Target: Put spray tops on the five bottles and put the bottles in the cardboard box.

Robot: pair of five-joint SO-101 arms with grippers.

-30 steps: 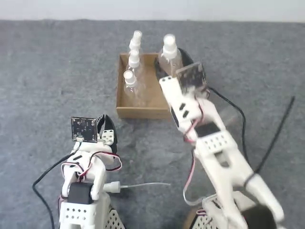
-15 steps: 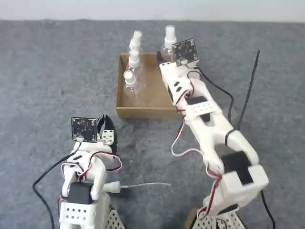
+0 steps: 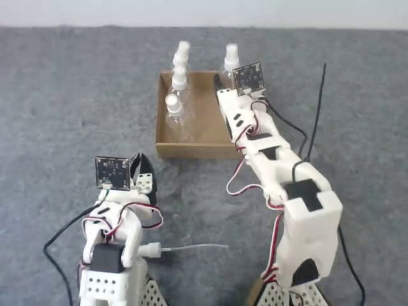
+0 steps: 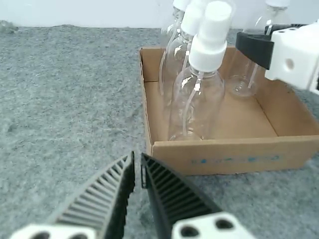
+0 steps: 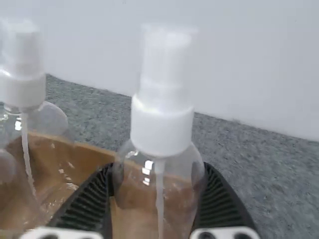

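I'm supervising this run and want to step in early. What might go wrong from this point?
The right end effector grips a capped bottle inside the cardboard box; opening or lifting off carelessly may tip it toward the standing bottles. The loose spray top by the left arm might get swept away.

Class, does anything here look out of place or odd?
A spray top lies loose on the carpet beside the left arm, its tube stretched out, fitted to no bottle and apart from the cardboard box.
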